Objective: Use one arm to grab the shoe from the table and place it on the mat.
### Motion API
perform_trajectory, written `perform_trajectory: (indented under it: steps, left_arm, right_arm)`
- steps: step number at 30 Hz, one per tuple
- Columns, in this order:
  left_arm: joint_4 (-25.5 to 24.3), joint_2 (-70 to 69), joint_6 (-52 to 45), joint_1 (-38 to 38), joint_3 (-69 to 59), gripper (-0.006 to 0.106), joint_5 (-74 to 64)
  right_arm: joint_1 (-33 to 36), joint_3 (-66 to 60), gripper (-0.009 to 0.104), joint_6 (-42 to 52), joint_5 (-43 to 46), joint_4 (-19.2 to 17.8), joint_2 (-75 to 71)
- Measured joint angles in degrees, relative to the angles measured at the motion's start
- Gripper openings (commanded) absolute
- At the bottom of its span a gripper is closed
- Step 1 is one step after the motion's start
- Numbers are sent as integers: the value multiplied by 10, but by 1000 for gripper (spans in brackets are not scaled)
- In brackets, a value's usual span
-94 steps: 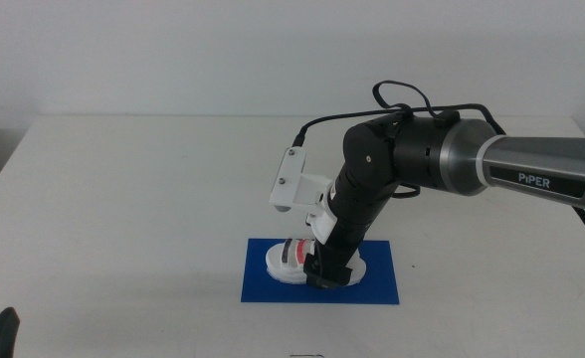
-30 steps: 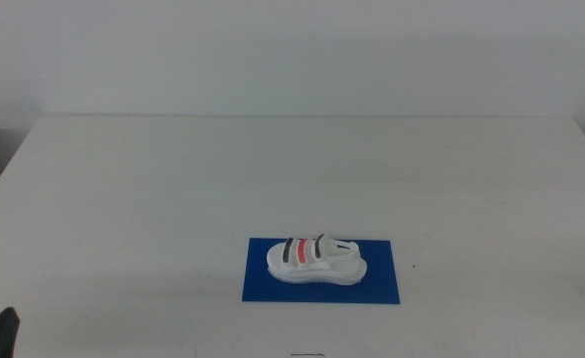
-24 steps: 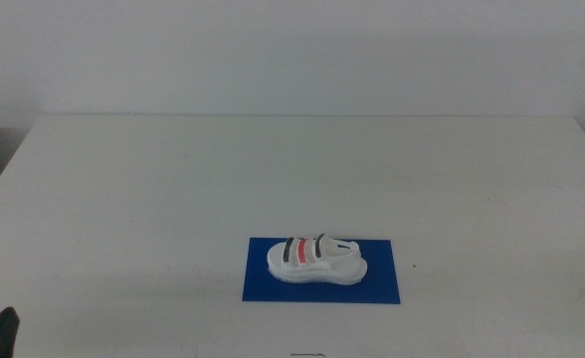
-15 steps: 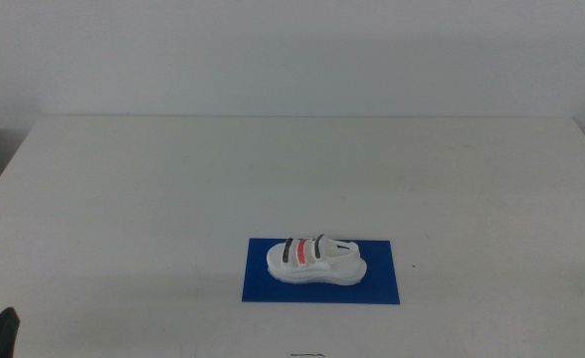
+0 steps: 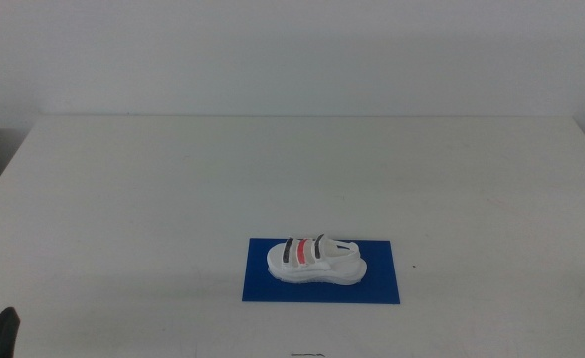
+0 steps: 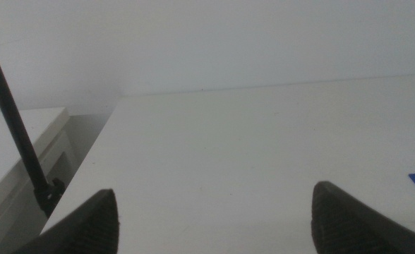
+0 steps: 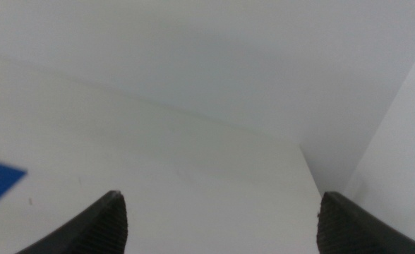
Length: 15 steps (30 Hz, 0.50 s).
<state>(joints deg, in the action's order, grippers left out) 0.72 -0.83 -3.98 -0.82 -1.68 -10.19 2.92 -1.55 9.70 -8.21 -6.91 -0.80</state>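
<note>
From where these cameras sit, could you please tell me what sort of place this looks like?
Probably a robot test bench or lab: a plain white table against a bare white wall, with only a small shoe on a blue mat. Both grippers, left and right, wait at the table's edges with jaws open.

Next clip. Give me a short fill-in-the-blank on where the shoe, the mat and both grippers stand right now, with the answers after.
1. The shoe lies on the dark-blue ____.
2. The stripes across the shoe's straps are black and ____.
3. The left gripper holds nothing; its jaws stand ____.
4. The right gripper is empty and out of the ____ view.

Missing words: mat; red; open; middle
</note>
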Motion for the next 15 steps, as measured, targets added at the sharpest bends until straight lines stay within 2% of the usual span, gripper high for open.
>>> perform_trajectory:
  steps: [2,9,15]
  left_arm:
    - [0,0,0,0,0,94,0]
    - [0,0,0,0,0,94,0]
    - [0,0,0,0,0,94,0]
  right_arm:
    - [0,0,91,0,14,13,0]
    - [0,-1,91,0,18,99,0]
    - [0,-1,91,0,18,108,0]
